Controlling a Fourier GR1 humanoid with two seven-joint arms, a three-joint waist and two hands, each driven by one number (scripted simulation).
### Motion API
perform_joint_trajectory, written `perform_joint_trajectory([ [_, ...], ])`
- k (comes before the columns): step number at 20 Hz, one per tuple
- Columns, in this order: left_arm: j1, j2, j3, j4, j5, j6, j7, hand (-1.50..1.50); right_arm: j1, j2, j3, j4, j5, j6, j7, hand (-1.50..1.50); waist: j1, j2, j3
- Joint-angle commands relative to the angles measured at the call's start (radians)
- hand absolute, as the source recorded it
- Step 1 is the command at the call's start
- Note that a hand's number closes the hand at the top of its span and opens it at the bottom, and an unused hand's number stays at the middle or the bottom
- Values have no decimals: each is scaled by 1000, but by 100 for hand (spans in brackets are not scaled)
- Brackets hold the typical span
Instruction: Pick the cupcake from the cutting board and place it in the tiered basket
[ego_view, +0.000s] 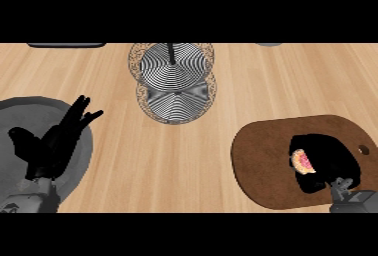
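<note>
The cupcake (302, 161), pink-topped with a pale rim, sits on the dark brown cutting board (262, 150) at the right. My right hand (332, 160) is curled round the cupcake from its right side and hides most of it. The tiered basket (173, 80), two wire tiers with a black centre pole, stands at the top middle of the wooden counter, well apart from the board. My left hand (52, 142) rests open at the left, fingers pointing up, over a grey round object.
A grey round plate-like object (81, 150) lies under the left hand at the left edge. A dark flat item (66, 45) and a small grey item (269, 44) show at the counter's far edge. Bare wood separates board and basket.
</note>
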Motion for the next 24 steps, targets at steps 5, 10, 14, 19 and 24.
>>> perform_joint_trajectory([
  [5,36,-42,9,26,-33,-21,-64,0,-51,-34,-55,103,98,-57,-196,150,1,4,5],
  [10,38,-25,17,-20,-4,-33,-8,0,-94,-108,-144,351,138,-347,-468,150,12,7,6],
  [14,18,-27,16,-11,-10,-26,7,0,-153,-60,-232,249,71,-440,-471,150,1,3,6],
  [19,44,-11,36,9,-10,-44,-31,0,-176,41,-342,90,-146,-470,-525,150,-11,-2,5],
  [24,97,-9,42,-68,25,-72,0,0,-218,54,-368,-84,-252,-375,-465,150,0,-2,4],
])
